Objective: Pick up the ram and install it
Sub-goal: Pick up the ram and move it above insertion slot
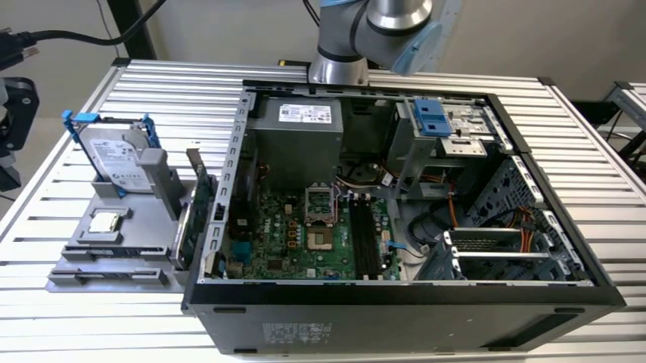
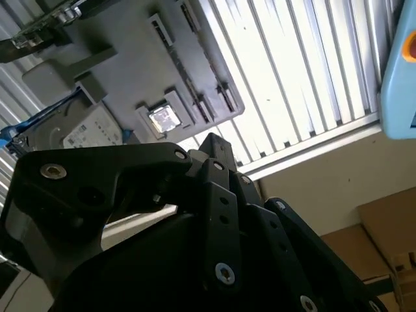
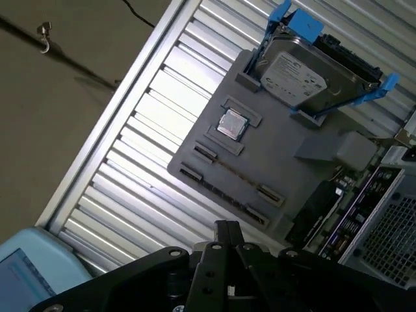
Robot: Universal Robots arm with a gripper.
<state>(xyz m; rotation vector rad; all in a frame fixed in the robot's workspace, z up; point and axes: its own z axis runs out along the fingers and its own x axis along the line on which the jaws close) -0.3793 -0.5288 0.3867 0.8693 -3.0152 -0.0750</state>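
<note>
Gripper (image 3: 227, 225) (image 2: 211, 140): jaws together, nothing between them. In both wrist views it hangs above the grey fixture tray (image 3: 273, 162), clear of it.

Ram (image 3: 237, 175): thin strip on edge in the tray's long slot, on the side of the CPU chip (image 3: 232, 123) away from the hard drive. Its chips can't be made out.

The CPU chip sits in a square pocket mid-tray. Beyond it is the silver hard drive (image 3: 296, 75) in its blue frame, propped up at the tray's far end.

The green expansion card (image 1: 202, 212) stands upright between the tray and the PC case (image 1: 404, 302).

Exterior view: the tray sits on the slatted aluminium table (image 1: 172, 83), on the exterior view's left of the open case. Inside the case is the motherboard (image 1: 293, 234), whose black slots (image 1: 364, 242) are well apart from the ram. The arm (image 1: 368, 30) stands behind the case's far wall.
</note>
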